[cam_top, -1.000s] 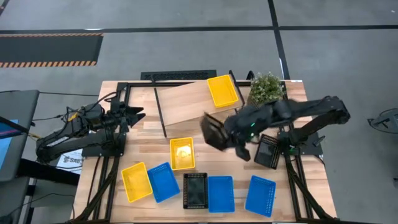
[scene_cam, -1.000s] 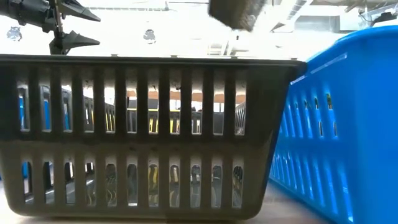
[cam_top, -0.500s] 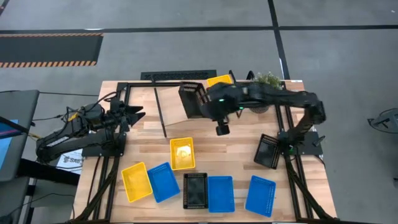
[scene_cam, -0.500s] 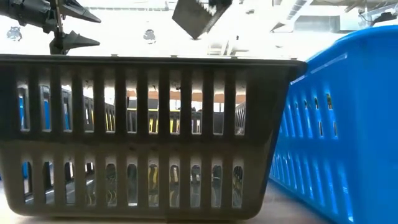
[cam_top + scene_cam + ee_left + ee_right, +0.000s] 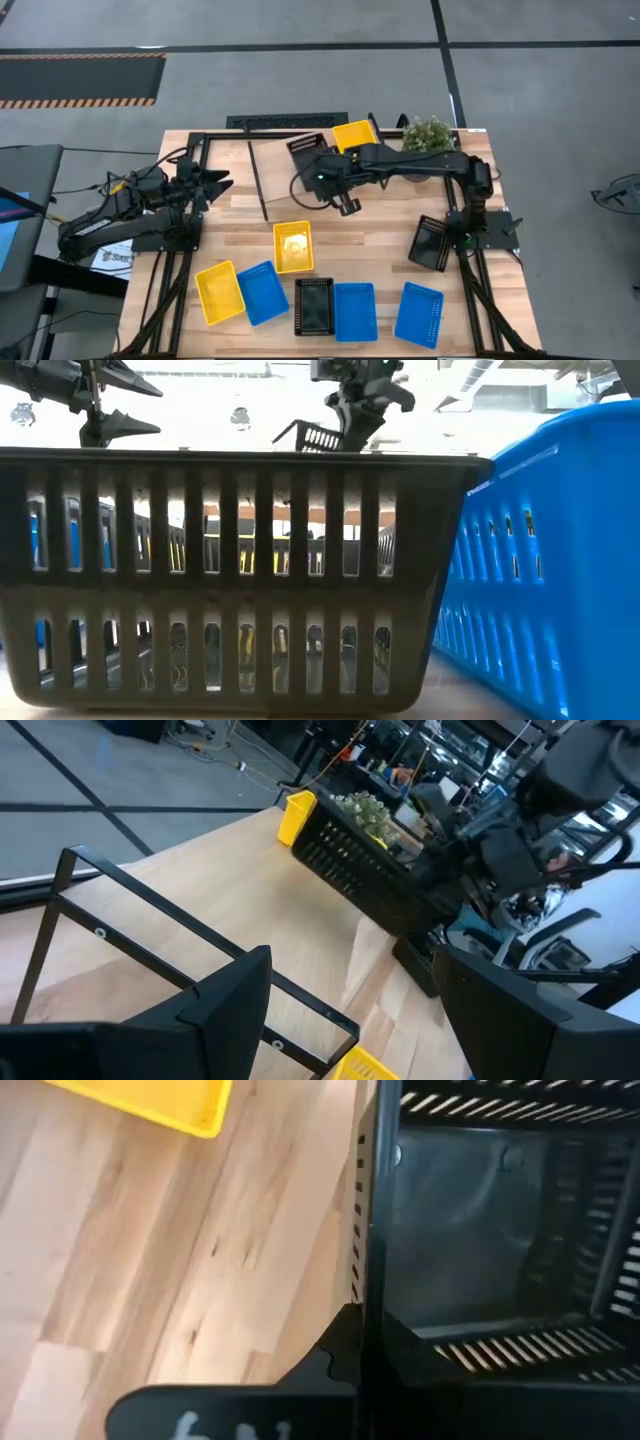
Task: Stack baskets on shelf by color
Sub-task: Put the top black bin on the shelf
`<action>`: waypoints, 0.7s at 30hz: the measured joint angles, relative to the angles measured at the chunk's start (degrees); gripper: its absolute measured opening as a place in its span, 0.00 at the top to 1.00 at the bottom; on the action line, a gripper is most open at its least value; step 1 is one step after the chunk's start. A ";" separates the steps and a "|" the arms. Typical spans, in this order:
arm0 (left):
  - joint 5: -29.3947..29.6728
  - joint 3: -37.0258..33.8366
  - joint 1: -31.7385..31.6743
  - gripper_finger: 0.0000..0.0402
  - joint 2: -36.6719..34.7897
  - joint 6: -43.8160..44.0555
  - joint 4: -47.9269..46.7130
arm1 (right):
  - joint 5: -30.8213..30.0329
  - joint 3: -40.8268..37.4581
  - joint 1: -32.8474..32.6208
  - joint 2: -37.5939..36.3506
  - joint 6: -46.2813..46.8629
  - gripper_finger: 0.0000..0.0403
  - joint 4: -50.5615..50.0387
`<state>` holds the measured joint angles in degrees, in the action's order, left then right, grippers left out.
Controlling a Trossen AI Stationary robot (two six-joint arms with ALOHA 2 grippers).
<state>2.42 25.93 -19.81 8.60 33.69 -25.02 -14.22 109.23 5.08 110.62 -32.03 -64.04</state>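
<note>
Right claw (image 5: 322, 172) pinching the rim of a black basket (image 5: 309, 156) over the shelf (image 5: 285, 160) — just beside the yellow basket (image 5: 356, 135) standing there. Left claw (image 5: 222, 183) spread, idle at the table's (image 5: 380, 250) left edge — well apart from the baskets below.

One basket sits on the shelf (image 5: 280, 170).

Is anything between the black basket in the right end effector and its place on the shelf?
Nothing visible. The right end effector holds the black basket over bare shelf, beside the yellow basket.
</note>
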 joint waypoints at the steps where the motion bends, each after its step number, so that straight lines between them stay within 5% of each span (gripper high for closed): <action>1: -0.02 0.00 0.00 0.34 0.00 -0.02 -0.03 | -0.02 -0.02 0.33 0.33 0.00 0.95 0.08; 21: -0.02 0.00 0.00 0.34 0.00 -0.03 -0.11 | -0.43 -0.04 4.26 1.45 0.07 0.95 -0.62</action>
<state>2.39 25.93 -19.81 8.60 33.66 -25.12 -14.65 109.19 9.34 112.07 -31.97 -64.66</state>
